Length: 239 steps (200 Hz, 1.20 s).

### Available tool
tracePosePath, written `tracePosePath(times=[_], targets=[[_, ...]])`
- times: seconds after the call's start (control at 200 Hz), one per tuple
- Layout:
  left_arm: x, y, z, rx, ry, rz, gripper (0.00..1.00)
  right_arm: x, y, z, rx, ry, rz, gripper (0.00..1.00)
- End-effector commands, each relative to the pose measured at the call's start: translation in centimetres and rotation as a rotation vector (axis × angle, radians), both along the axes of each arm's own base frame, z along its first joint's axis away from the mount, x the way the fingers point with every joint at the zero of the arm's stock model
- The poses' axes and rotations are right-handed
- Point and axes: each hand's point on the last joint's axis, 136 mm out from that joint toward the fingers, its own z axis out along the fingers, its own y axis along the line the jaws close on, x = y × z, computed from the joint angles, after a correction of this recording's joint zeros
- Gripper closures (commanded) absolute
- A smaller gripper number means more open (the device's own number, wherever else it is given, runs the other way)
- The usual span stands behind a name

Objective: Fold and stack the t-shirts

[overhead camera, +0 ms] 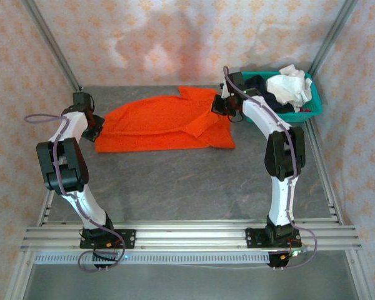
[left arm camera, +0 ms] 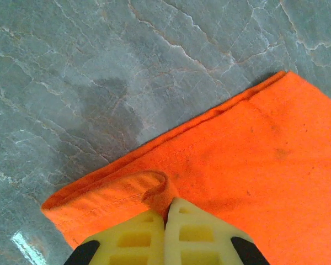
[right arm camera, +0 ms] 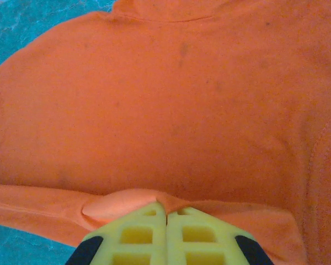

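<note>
— While both arms reach over the grey table (overhead camera: pixel 175 187), where is the orange t-shirt (overhead camera: pixel 156 122)?
— Spread across the far middle of it, partly folded, its right end near the teal basket (overhead camera: pixel 314 114).
— And in the basket?
— A white t-shirt (overhead camera: pixel 290 87) and a dark navy t-shirt (overhead camera: pixel 257 82), crumpled.
— The grippers?
— The left gripper (left arm camera: pixel 166 212) is pinched tight on the orange hem corner. The right gripper (right arm camera: pixel 166 212) is likewise clamped on a fold at the other end.

Left hand (left arm camera: pixel 165 221) pinched closed on orange t-shirt (left arm camera: pixel 248 165) hem, grey marbled table (left arm camera: pixel 99 72) beneath
</note>
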Motion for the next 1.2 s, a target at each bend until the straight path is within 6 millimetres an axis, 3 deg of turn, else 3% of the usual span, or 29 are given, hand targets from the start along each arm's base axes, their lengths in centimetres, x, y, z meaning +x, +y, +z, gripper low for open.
tracePosePath(times=[0.0,0.545,0.665,0.811,0.891,1.041,1.066,1.081,1.121,1.191], targets=[[-0.2,0.2,-0.2,0.010,0.030,0.007,1.00,0.7,-0.1,0.5,-0.001,-0.009,0.009,1.00],[0.6,0.5,-0.9,0.011,0.046,0.009,1.00,1.9,-0.6,-0.9,-0.015,0.014,-0.002,1.00],[0.2,0.2,-2.7,-0.004,0.082,0.006,1.00,1.7,-0.3,-1.2,0.002,0.026,0.002,1.00],[-0.1,0.0,-3.3,-0.014,0.085,0.007,0.91,1.5,-0.1,-1.5,0.015,0.037,0.007,0.99],[-0.1,-0.1,-3.4,-0.018,0.082,0.006,0.79,1.5,-0.1,-1.4,0.018,0.035,0.006,0.95],[0.2,-0.3,-2.9,-0.015,0.063,-0.022,0.40,1.7,-0.2,-0.5,0.023,-0.008,-0.003,0.44],[0.2,-0.4,-2.9,-0.009,0.065,-0.032,0.32,1.7,-0.3,-0.3,0.022,-0.017,-0.008,0.39],[0.3,-0.4,-1.8,0.003,0.041,-0.038,0.28,1.7,-0.3,-0.2,0.021,-0.024,-0.011,0.36],[0.3,-0.6,-1.0,0.024,0.036,-0.050,0.17,1.7,-0.6,0.2,0.016,-0.040,-0.024,0.30],[0.0,-1.2,0.0,0.075,0.032,-0.069,0.01,1.6,-1.2,0.6,0.003,-0.066,-0.050,0.26]])
